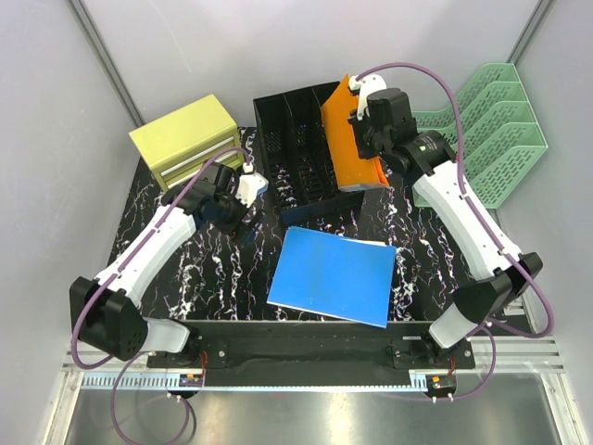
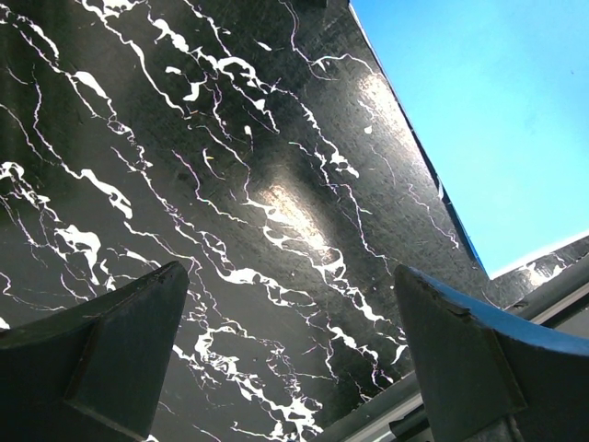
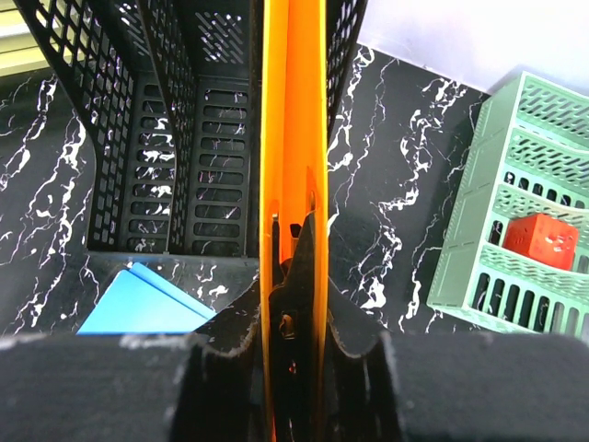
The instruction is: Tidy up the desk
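The desk point(image 1: 213, 278) is black with white marble veins. My right gripper point(image 1: 369, 139) is shut on an orange folder point(image 1: 350, 139) and holds it on edge in the rightmost slot of the black mesh file holder point(image 1: 296, 158). In the right wrist view the orange folder point(image 3: 293, 138) runs straight up between my pads, into the black mesh file holder point(image 3: 138, 138). A blue folder point(image 1: 335, 274) lies flat at the front middle. My left gripper point(image 1: 236, 211) is open and empty above bare desk point(image 2: 230, 212), left of the blue folder point(image 2: 488, 110).
A yellow drawer box point(image 1: 188, 141) stands at the back left. A green stacked tray rack point(image 1: 486, 139) stands at the right; in the right wrist view the green rack point(image 3: 525, 212) holds a red block point(image 3: 545, 242). Grey walls close in the back and sides.
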Action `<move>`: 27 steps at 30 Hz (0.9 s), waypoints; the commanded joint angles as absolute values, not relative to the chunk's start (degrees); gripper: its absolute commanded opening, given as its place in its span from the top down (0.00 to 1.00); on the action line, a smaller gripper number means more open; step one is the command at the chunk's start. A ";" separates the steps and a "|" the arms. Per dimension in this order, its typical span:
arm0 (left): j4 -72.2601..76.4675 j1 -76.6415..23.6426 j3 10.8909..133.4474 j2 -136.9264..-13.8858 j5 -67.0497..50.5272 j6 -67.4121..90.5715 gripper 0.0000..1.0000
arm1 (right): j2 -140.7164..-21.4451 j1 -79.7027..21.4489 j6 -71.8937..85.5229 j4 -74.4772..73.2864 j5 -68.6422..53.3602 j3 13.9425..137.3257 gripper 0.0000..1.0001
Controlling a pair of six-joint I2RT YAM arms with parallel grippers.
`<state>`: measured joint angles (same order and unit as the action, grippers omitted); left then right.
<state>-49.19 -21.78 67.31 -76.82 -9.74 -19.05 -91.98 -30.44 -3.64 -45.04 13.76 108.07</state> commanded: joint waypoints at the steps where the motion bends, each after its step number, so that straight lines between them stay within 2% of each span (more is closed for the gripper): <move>1: -46.93 -21.62 66.97 -74.62 -8.70 -19.42 0.01 | -92.81 -30.67 -4.04 -39.46 13.36 109.60 1.00; 8: -46.93 -21.62 66.80 -74.27 -8.70 -19.51 0.01 | -97.11 -30.67 -3.43 -44.10 13.10 112.93 1.00; 18: -46.85 -21.53 66.71 -73.74 -8.35 -19.42 0.01 | -114.41 -29.36 -0.36 -61.07 9.42 133.92 0.98; 19: -46.85 -21.53 66.80 -73.65 -8.26 -19.42 0.01 | -115.48 -29.01 0.69 -63.00 8.62 135.42 0.82; 21: -46.93 -21.53 66.62 -73.30 -8.00 -19.60 0.01 | -117.51 -28.30 2.45 -64.24 8.78 137.90 0.66; 22: -46.93 -21.53 66.53 -73.13 -7.91 -19.77 0.01 | -117.68 -28.21 2.81 -64.34 9.66 137.90 0.44; 26: -47.02 -21.53 66.45 -73.13 -7.91 -19.86 0.01 | -115.24 -28.21 3.51 -62.24 14.05 134.06 0.02; 27: -46.93 -21.53 66.45 -73.30 -8.00 -19.78 0.01 | -114.09 -28.21 3.52 -59.27 14.93 132.47 0.00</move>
<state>-48.75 -21.78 66.92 -75.05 -8.56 -19.31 -117.16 -28.58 1.98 -61.71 11.29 135.22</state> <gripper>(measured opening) 0.991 0.930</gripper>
